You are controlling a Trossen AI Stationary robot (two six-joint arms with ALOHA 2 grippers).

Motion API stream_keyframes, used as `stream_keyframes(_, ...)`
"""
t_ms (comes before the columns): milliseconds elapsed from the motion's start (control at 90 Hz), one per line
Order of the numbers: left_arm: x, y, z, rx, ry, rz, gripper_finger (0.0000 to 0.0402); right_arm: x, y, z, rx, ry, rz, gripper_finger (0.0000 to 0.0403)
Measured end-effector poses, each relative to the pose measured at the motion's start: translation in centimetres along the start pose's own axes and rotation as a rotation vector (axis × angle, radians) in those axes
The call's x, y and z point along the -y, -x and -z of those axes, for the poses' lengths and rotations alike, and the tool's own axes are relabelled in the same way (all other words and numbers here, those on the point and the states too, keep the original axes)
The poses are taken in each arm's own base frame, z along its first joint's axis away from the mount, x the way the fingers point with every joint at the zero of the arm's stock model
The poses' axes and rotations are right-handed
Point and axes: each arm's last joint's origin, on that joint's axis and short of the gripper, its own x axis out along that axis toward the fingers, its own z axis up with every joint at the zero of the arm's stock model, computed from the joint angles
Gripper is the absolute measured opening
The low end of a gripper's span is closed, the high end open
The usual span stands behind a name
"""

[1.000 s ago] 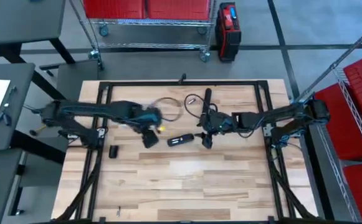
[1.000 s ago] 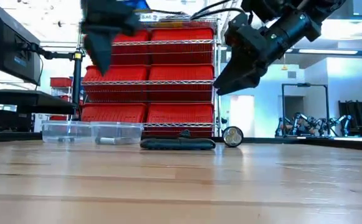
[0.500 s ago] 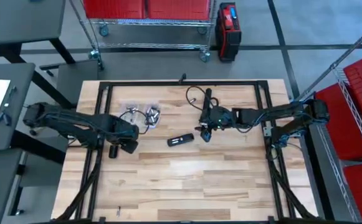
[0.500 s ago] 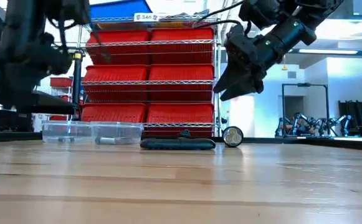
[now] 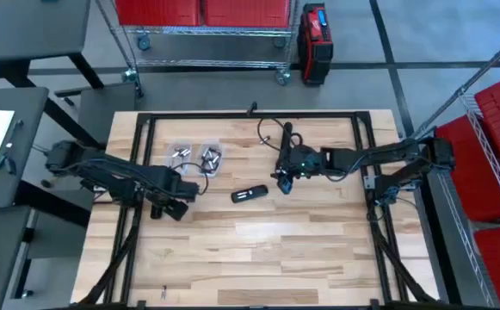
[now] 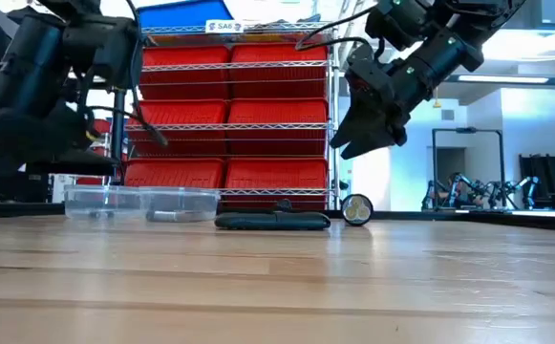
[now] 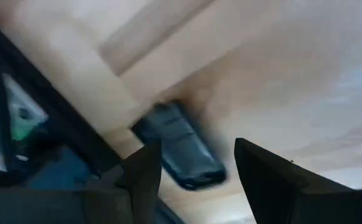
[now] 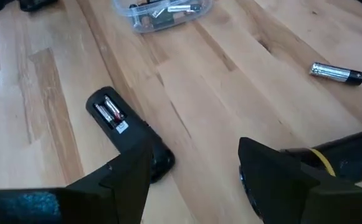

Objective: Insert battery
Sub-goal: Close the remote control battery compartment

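High view shows both arms low over the wooden counter (image 5: 258, 250). The remote (image 5: 249, 194) lies near the middle, between the two arms; in the right wrist view its battery bay faces up, uncovered, with at least one cell showing inside (image 8: 111, 112). A loose battery (image 8: 338, 73) rests on the bare wood apart from the remote, and two clear tubs (image 5: 194, 158) holding more cells sit toward the far edge on the left side. The small dark cover (image 7: 182, 146), probably the remote's back plate, lies by the left frame rail.

The left claw (image 5: 173, 207) hovers just over that cover, its fingers spread on either side of it and holding nothing. The right claw (image 5: 287, 182) hangs above the counter just beside the remote's far end, also spread and empty.

Judging by this, the loading looks partly done. If the bay is one cell short, the right arm has to reach for the loose battery, pinch it along its length and seat it in line with the bay; otherwise the left arm should close on the cover and carry it to the remote.
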Motion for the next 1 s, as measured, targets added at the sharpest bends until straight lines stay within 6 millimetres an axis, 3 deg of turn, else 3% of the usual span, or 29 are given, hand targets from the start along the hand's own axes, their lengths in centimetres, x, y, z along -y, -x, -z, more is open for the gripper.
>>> stream_keyframes(344,0.5,-3.7,1.2,-0.050,0.007,-0.058,0.0165,0.0,0.0,0.0,0.001,0.000,0.000,0.0228)
stream_keyframes(622,1.1,-3.7,1.1,-0.045,-0.082,-0.022,0.0012,0.0,0.0,0.0,0.001,0.002,0.000,0.0228)
stream_keyframes(756,2.1,-1.9,0.7,-0.009,-0.144,0.035,0.0003,0.0,0.0,0.0,0.000,0.002,0.000,0.0228)
stream_keyframes(844,3.8,0.8,0.1,0.068,-0.222,0.181,0.0001,0.0,0.0,0.0,-0.003,0.000,0.001,0.0228)
stream_keyframes(1000,4.7,5.6,-0.7,0.152,-0.393,0.327,0.0000,0.0,0.0,0.1,-0.007,0.000,0.000,0.0228)
